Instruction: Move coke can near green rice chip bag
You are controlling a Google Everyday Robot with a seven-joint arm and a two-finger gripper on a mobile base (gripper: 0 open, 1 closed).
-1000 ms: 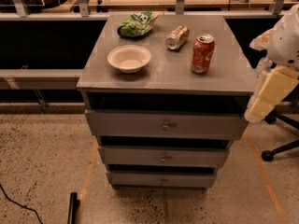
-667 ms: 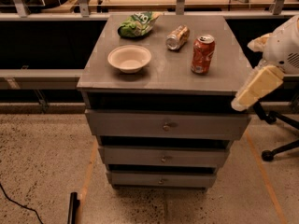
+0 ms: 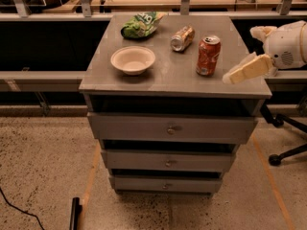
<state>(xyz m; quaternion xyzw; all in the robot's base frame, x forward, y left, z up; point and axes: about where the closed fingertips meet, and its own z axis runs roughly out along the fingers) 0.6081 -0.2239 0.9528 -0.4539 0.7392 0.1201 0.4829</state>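
The arm is cut off by the right edge of the view, so only its white rounded end is seen. The cream claw projects from it over the right edge of the bench, pointing toward 8 o'clock. It is seen from the side, and it is spread wide. Nothing is seen held in it.

Of a wheeled chair base at 4 o'clock on the floor, only some legs and casters are shown. A dark cable and a black bar are cut by the lower left border. The space under the bench top is lost in shadow, above three drawers.

The coke can is seen upright at about 3 o'clock on the bench top. It is red-orange with white lettering that cannot be read, and has a silver top. It is placed just beside the claw, at the claw's 9 o'clock, and the two are apart.

The green rice chip bag is laid at 11 o'clock near the far edge, wrinkled and glossy, with pale print too small to be made out. It is well apart from the coke can.

A gold-and-silver can is laid on its side at 12 o'clock, between the bag and the coke can. A cream bowl is set at 9 o'clock, near the bag.
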